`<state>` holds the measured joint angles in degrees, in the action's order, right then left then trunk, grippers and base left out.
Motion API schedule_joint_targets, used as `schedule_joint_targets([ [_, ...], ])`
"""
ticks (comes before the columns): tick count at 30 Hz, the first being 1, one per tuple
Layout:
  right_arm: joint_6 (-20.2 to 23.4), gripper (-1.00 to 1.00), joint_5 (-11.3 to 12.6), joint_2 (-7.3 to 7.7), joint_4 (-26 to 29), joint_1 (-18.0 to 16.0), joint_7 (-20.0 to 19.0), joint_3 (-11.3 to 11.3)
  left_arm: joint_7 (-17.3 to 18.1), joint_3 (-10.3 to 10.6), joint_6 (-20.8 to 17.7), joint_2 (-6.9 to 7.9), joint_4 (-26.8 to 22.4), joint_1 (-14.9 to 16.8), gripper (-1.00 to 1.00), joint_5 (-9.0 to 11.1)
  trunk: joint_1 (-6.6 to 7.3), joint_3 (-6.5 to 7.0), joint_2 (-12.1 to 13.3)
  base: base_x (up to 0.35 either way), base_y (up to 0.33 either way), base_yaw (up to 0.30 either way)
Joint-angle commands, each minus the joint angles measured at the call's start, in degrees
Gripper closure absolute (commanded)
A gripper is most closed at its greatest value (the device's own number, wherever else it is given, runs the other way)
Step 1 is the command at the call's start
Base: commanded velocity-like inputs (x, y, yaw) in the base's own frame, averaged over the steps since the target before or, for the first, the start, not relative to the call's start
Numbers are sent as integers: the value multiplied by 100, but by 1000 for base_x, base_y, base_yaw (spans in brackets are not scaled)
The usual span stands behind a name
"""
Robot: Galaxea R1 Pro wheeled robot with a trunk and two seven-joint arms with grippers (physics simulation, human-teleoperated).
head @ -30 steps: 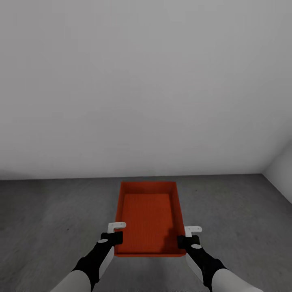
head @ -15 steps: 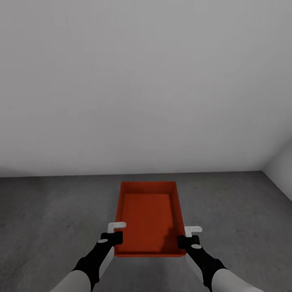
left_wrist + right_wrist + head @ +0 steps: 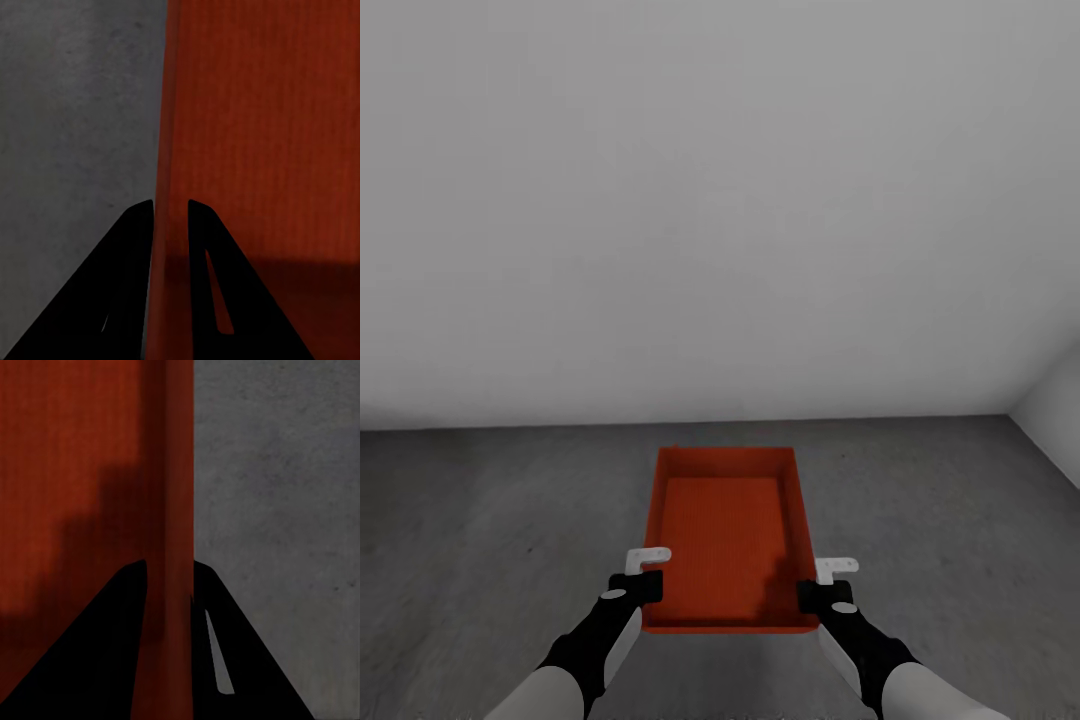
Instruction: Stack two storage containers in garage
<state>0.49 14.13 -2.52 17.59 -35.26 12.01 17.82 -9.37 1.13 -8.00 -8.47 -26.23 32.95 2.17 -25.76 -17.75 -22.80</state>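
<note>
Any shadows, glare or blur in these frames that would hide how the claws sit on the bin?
Head view: flat, even light, no glare; a soft shadow darkens the storage container near the right claw. Left wrist view: sharp, the fingers are black silhouettes straddling the wall, shadow on the bin's bottom. Right wrist view: a stepped shadow inside the bin, the wall edge slightly soft.
</note>
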Motion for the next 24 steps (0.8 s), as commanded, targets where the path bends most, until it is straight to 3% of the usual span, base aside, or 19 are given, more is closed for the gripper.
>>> schedule_joint_targets([
  [1,4,100,72,3,26,-7,-5,-68,-407,-157,-44,38,-20,0,100,-58,-3,-19,-11,0,0,0],
  [10,4,100,72,0,26,-7,-4,-68,-407,-157,-44,38,-23,0,100,-58,-3,-97,-11,0,0,0],
  [24,4,100,72,-3,26,-7,9,-68,-407,-157,-44,38,-30,0,100,-58,-3,-107,-11,0,0,0],
])
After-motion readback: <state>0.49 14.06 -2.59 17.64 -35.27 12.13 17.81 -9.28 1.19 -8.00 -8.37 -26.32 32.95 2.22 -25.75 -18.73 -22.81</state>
